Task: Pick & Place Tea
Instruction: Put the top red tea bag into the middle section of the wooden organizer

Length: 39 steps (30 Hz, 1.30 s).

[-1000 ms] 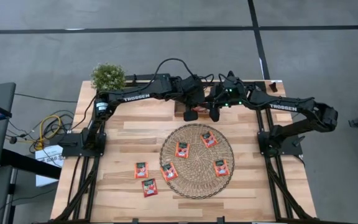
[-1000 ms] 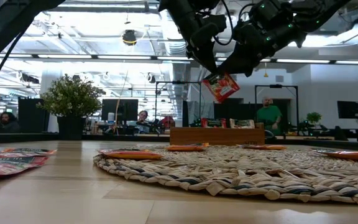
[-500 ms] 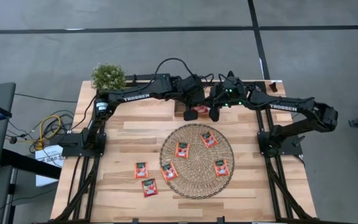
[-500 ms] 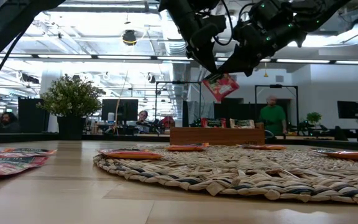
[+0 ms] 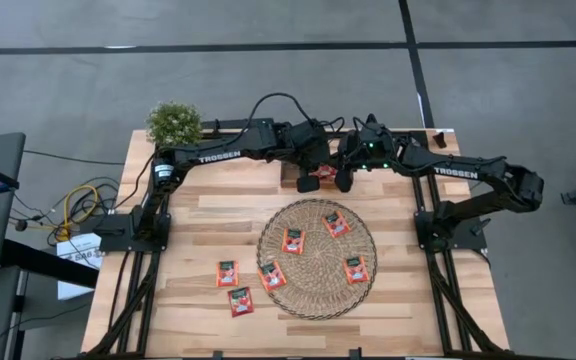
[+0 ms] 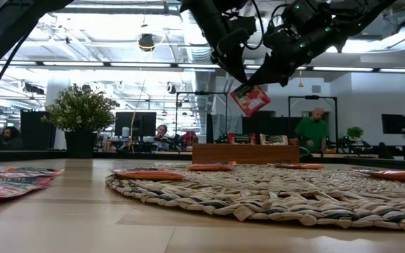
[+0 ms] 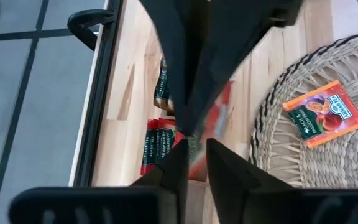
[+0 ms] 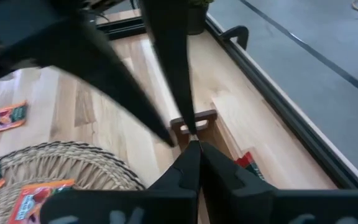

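At the upper left of the high view a small potted plant [image 5: 174,122] stands on the corner of the table [image 5: 198,215]. Lower down, two red-orange tea sachets [image 5: 228,273] with dark green labels lie flat on bare wood left of the round woven mat [image 5: 317,258], a third lies across the mat's left rim, and three more rest on the mat. In the upper centre both arms meet above the small wooden tray [image 5: 290,182]. The left end effector [image 5: 320,177] has its fingers slightly parted beside a raised sachet [image 6: 251,99], a tilted square, red-orange with a green-and-white label, hanging in the air above the tray in the low view. The right end effector [image 5: 340,180] is closed, pinching that sachet's upper corner.
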Available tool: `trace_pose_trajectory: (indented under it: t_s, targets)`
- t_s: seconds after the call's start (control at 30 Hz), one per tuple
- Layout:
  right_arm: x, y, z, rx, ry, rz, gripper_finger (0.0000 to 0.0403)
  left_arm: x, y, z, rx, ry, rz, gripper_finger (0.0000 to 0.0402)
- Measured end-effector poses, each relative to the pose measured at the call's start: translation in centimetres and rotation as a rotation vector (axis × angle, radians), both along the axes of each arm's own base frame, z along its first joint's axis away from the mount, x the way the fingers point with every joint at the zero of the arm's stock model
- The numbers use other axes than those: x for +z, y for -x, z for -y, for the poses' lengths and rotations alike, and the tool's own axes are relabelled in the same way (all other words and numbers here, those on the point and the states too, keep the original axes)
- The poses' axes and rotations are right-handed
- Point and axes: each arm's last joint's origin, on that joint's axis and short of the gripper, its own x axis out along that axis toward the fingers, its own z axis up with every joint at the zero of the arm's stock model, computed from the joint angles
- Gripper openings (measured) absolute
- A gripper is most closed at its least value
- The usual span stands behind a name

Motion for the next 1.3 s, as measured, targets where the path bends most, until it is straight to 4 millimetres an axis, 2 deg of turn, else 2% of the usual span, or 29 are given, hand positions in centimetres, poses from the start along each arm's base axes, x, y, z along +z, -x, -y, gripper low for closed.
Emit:
trace_pose_trajectory:
  t_s: [0.2,0.4,0.53,0.7,0.83,1.03,1.3]
  targets:
    - [0.0,0.1,0.2,-0.054,-0.005,-0.004,0.0000,0.1,0.3,0.0,0.017,-0.016,-0.022,0.0114]
    - [-1.9,-0.8,1.4,-0.123,-0.095,-0.027,0.0000,1.4,2.9,-0.1,0.101,0.015,-0.125,0.0152]
    - [-3.6,-2.1,2.2,-0.146,-0.127,-0.014,0.0000,2.1,5.0,-0.7,0.197,0.085,-0.193,0.0156]
    - [-4.9,-2.8,2.9,-0.238,-0.102,-0.028,0.0000,2.4,6.1,-1.3,0.256,0.147,-0.218,0.0156]
    - [-5.4,-2.9,3.2,-0.294,-0.082,-0.053,0.0000,2.5,6.1,-1.3,0.250,0.171,-0.202,0.0156]
    - [-6.0,-3.4,3.1,-0.302,-0.046,0.028,0.0000,2.6,5.9,-1.3,0.243,0.182,-0.185,0.0156]
    - [-6.9,-3.1,2.7,-0.310,-0.034,-0.018,0.0000,2.5,6.0,-1.6,0.233,0.236,-0.173,0.0156]
